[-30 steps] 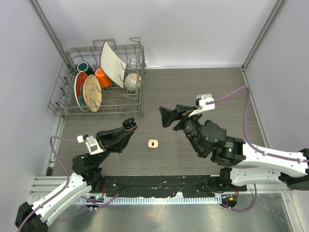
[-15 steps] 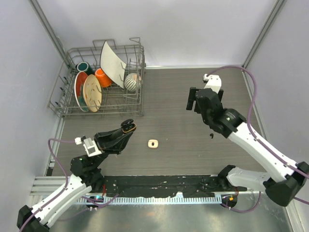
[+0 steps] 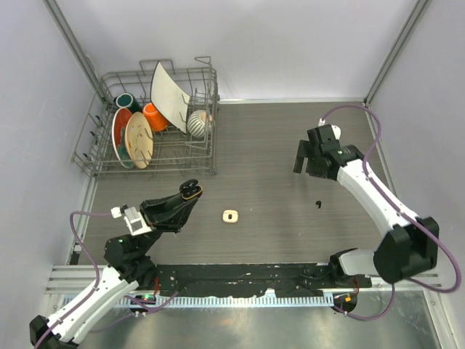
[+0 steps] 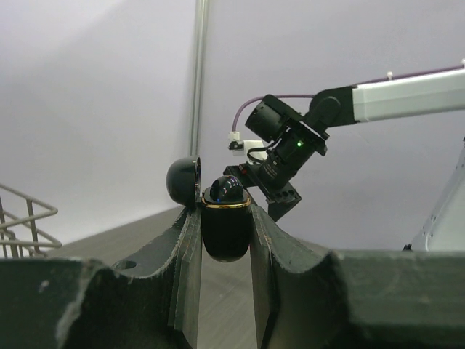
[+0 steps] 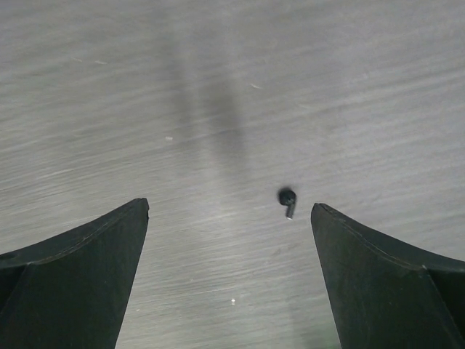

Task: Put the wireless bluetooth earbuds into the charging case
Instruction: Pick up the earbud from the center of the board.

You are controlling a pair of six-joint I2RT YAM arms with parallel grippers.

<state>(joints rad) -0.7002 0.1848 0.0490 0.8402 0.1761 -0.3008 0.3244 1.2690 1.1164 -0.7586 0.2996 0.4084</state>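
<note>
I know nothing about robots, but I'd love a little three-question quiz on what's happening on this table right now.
1. True or false: the left fingers are shut on the black charging case.
2. Where is the black earbud?
A. Inside the black charging case
B. Lying on the table, seen between the open right fingers in their wrist view
C. Pinched in the left fingers
3. What colour is the small object lying on the table between the two arms?

Key: 1 true; 2 B; 3 cream.
</note>
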